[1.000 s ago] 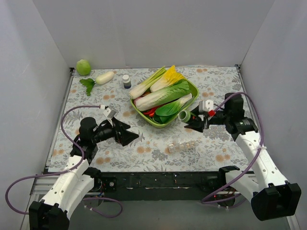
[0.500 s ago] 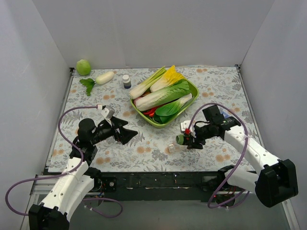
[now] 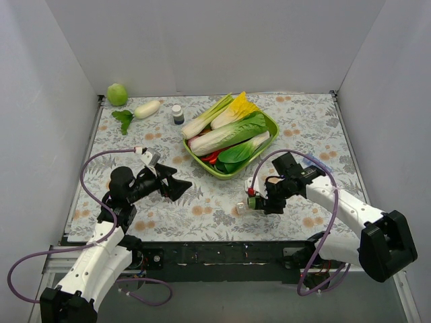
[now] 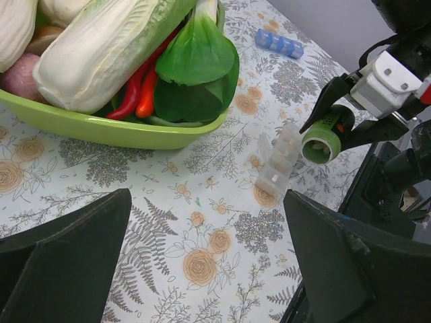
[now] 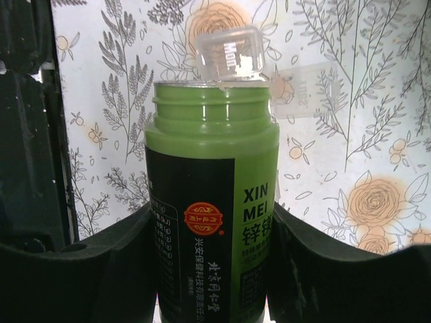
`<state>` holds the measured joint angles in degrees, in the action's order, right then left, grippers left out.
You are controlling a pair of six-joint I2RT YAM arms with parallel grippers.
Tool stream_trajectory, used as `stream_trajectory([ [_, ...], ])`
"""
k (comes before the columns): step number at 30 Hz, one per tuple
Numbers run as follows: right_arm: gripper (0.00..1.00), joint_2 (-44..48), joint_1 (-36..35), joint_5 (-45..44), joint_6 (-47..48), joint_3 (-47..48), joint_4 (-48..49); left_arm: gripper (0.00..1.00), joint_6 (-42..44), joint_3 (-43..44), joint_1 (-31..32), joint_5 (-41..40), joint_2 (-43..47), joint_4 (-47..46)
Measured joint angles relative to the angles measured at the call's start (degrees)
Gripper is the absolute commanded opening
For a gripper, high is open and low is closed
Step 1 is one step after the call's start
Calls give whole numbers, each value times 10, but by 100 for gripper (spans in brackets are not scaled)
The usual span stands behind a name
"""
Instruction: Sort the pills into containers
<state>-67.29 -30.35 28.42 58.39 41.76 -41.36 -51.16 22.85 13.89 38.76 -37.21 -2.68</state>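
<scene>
The clear pill-organizer strip (image 3: 242, 206) lies on the flowered cloth in front of the green tray; it also shows in the left wrist view (image 4: 277, 165). My right gripper (image 3: 261, 200) is shut on a green bottle (image 5: 212, 208) with no cap. It holds the bottle tipped on its side, with the mouth right at the strip's "Mon" compartment (image 5: 229, 50). The bottle shows in the left wrist view (image 4: 322, 139) too. My left gripper (image 3: 179, 188) is open and empty, held over the cloth to the left of the strip. Pills are visible in the bottle's mouth.
A green tray (image 3: 202, 163) of toy vegetables sits behind the strip. A blue compartment strip (image 4: 279, 42) lies to the tray's right. A small white-capped bottle (image 3: 178, 114), a white radish (image 3: 147, 108) and a green ball (image 3: 117, 94) are at the back left.
My right arm has come down with the green bottle, from beside the tray to the clear strip. My left gripper has drawn back slightly to the left.
</scene>
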Motion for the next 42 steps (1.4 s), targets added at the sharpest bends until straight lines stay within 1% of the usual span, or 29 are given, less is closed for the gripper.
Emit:
stream_trajectory([
  [8, 2, -31, -17, -69, -22, 3, -4, 98, 2, 0, 0, -7, -2, 8],
  [15, 1, -53, -36, -117, -31, 26, -22, 98, 3, 0, 0, -9, -2, 10],
  [27, 1, -77, -64, -163, -32, 45, -47, 98, 4, 0, 0, -9, -2, 10],
  [42, 1, -101, -90, -196, -44, 62, -76, 98, 4, 0, 0, -9, -2, 10],
])
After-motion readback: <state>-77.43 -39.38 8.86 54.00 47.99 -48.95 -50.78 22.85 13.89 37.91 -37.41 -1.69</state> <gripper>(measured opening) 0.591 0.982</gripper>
